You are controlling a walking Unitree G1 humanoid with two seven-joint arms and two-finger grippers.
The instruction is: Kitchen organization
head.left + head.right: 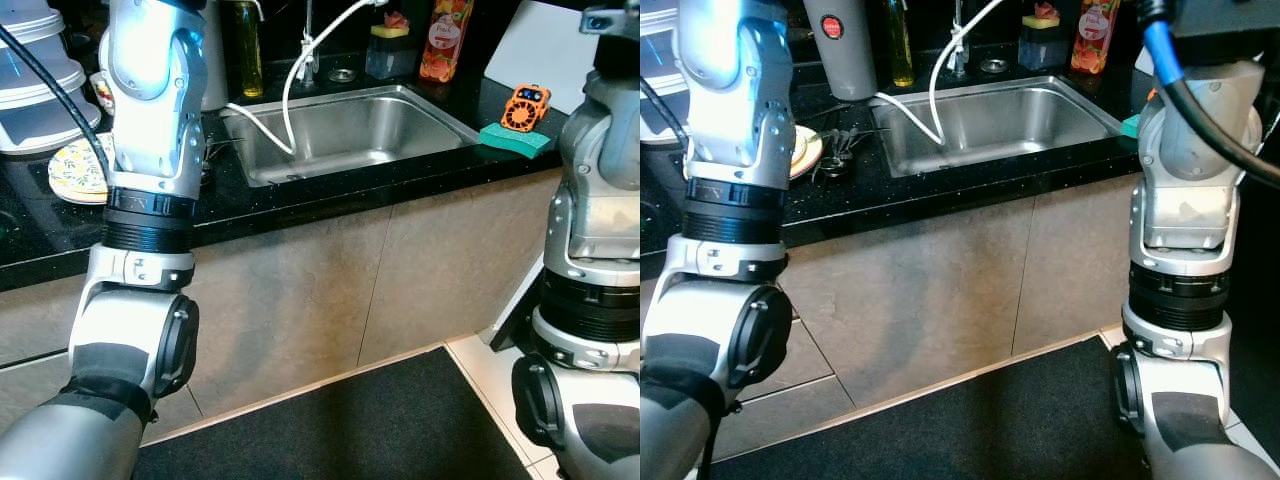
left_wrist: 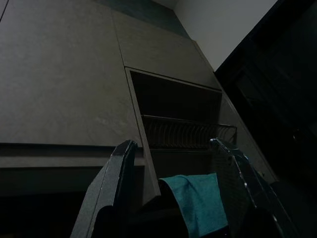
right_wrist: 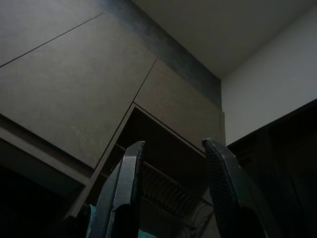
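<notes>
**Both arms raised before the sink counter**

At centre of the head views: a stainless steel sink basin (image 1: 345,130) set in a black speckled countertop (image 1: 300,190), a white hose (image 1: 290,100) curling into it. Upper left, a patterned plate (image 1: 78,168) beside stacked white containers (image 1: 35,75). Upper right, a teal sponge (image 1: 515,138) with a small orange gadget (image 1: 526,105) behind it. Silver arms rise at both frame edges.

Left gripper (image 2: 173,148): fingers apart, empty, pointing up at an open wall cabinet with a wire dish rack (image 2: 188,133); a teal cloth (image 2: 198,201) hangs below.

Right gripper (image 3: 173,148): fingers apart, empty, aimed at the same cabinet.
</notes>
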